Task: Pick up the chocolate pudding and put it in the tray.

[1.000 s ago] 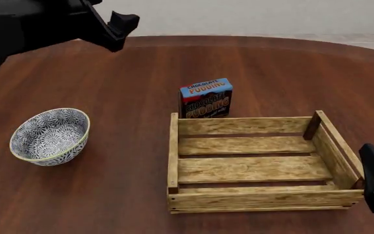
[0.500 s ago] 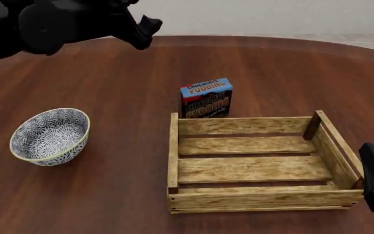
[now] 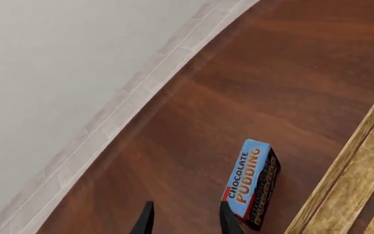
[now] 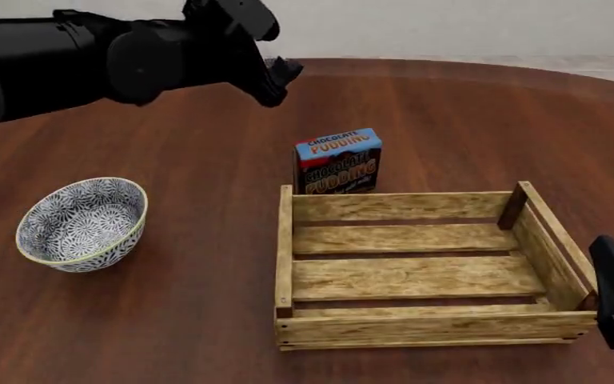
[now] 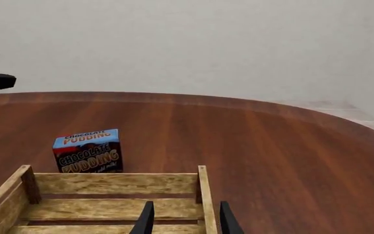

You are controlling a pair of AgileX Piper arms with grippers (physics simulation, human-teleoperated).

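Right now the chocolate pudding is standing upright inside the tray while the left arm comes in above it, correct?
Not quite. The chocolate pudding stands upright on the table just beyond the tray, outside its far wall, as the front view shows. The tray holds nothing; the left arm is above and to the left.

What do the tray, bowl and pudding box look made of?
Tray: unfinished light wood slats, visible grain, darker corner posts.
Bowl: likely glazed ceramic, blue-and-white pattern, pale rim.
Chocolate pudding: printed carton, probably cardboard, flat faces with sharp edges.
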